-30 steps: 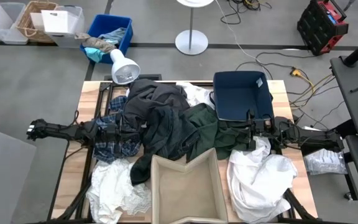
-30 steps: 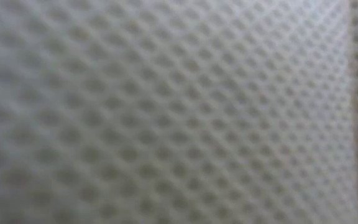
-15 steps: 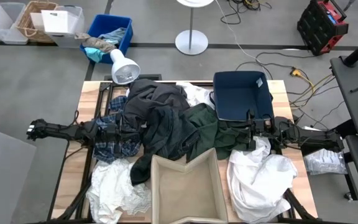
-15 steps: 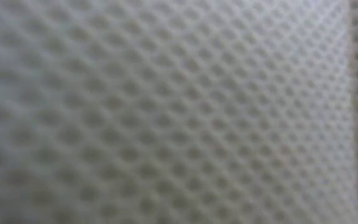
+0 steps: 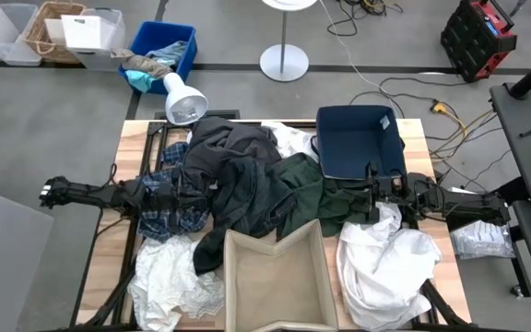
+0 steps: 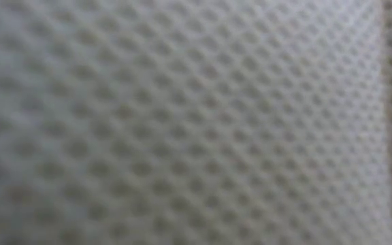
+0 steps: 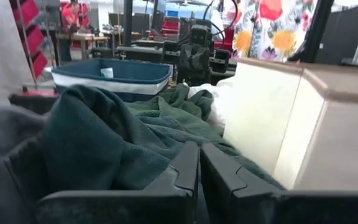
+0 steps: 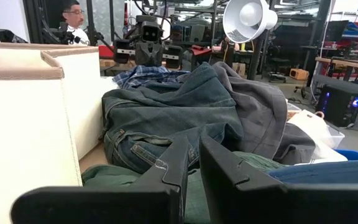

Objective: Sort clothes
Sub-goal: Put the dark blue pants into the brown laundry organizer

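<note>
Rumpled clothes (image 5: 247,184) heaped across table, charcoal and dark green centre, plaid left, white at front corners

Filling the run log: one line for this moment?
left gripper: shut, empty, by plaid shirt | right gripper: shut, empty, by green garment | bins unfilled

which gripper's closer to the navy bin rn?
Right. The right gripper sits just below the navy bin at its front edge in the high view. The left gripper is across the clothes pile, by the plaid shirt.
</note>
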Robot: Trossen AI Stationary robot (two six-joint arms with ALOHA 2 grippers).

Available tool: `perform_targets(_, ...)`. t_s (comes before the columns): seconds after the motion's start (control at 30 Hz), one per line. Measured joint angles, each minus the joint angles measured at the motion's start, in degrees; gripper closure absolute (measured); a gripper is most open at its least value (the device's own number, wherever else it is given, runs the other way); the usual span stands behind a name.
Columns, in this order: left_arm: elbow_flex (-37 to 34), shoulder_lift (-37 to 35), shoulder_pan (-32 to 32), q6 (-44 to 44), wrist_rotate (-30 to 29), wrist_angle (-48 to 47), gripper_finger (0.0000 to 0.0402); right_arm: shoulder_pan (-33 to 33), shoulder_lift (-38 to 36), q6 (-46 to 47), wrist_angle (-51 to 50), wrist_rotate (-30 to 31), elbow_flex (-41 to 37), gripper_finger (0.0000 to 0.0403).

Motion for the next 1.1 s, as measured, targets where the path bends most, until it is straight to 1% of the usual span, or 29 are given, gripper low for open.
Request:
perform_targets(0.1,0.0,0.0,0.0,-6.4,0.0,1.7,0.0402,0.0,0.0,4.0,0.2,0.0,0.0,0.0369)
perform_targets(0.17,0.1,0.0,0.0,-8.4,0.0,3.7,0.0402,-0.1,0.0,4.7,1.7,0.8,0.0,0.0369)
perform_targets(0.3,0.1,0.0,0.0,-6.7,0.0,7.7,0.0402,-0.1,0.0,3.7,7.5,1.7,0.0,0.0369)
perform_targets(0.47,0.1,0.0,0.0,-5.9,-0.2,10.4,0.0402,-0.1,0.0,1.3,11.4,1.9,0.0,0.0369)
perform_targets(0.53,0.1,0.0,0.0,-3.2,-2.7,10.5,0.0402,-0.2,0.0,0.6,12.4,2.0,0.0,0.0369)
perform_targets(0.6,0.1,0.0,0.0,0.0,-7.4,10.9,0.0402,-0.1,0.0,0.5,14.0,2.9,0.0,0.0369)
perform_targets(0.67,0.1,0.0,0.0,1.6,-12.2,11.0,0.0402,-0.2,0.0,0.5,14.4,4.2,0.3,0.0369)
perform_targets(0.77,0.1,0.0,0.0,3.9,-17.7,11.8,0.0402,-0.2,0.6,-0.9,14.4,4.9,1.5,0.0369)
perform_targets(0.83,0.1,0.1,0.1,7.4,-21.4,13.5,0.0402,-0.2,1.4,-1.4,14.5,4.9,2.5,0.0369)
perform_targets(0.87,0.1,0.1,0.1,8.9,-22.4,14.5,0.0402,-0.2,1.8,-1.4,14.5,5.0,3.2,0.0369)
perform_targets(0.93,0.1,0.2,0.1,11.2,-22.4,17.1,0.0402,-0.2,2.9,-1.4,14.2,5.0,4.4,0.0369)
perform_targets(1.1,0.1,0.2,0.1,14.4,-19.9,22.8,0.0402,-0.2,5.5,-0.8,12.0,5.0,8.3,0.0369)
